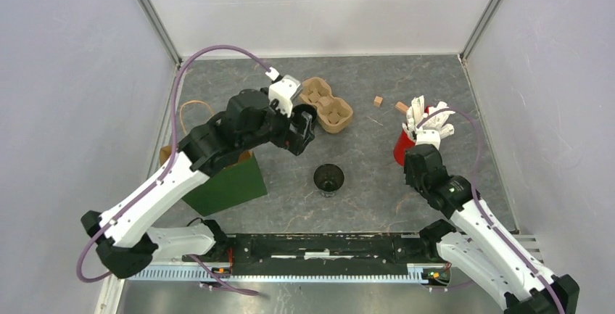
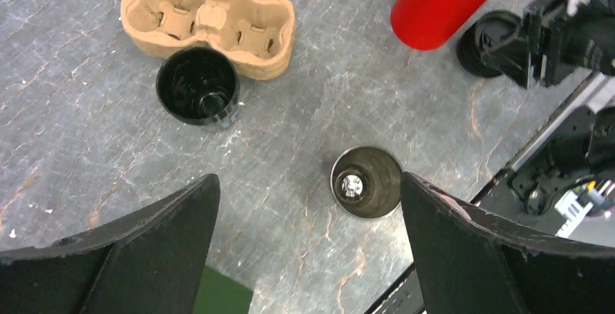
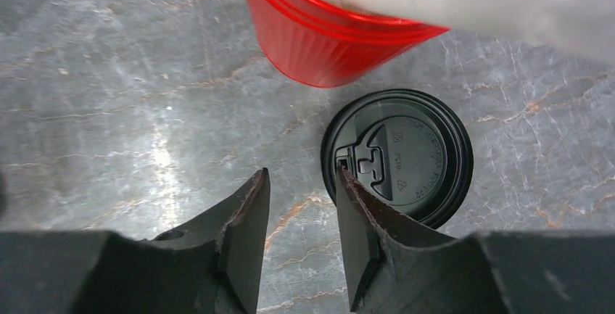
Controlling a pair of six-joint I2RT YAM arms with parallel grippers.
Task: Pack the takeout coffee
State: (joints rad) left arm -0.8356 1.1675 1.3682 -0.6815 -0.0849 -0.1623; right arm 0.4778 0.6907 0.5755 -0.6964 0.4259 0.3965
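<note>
Lid (image 3: 397,156) flat on surface (image 3: 109,111), looks thin, slick: pinch its rim with your right fingers (image 3: 243,241), narrowly parted, empty. Left fingers (image 2: 145,249) spread wide. Cup (image 1: 328,178) likely light, crushable.

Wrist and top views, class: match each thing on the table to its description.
Things:
1 cup carrier tray
2 cup of sticks
3 paper bag
4 lid

Descriptions:
A green face, lying partly under the left arm
B black, flat on the table
C pale brown, moulded wells
D red

Pairs: 1-C, 2-D, 3-A, 4-B
</note>
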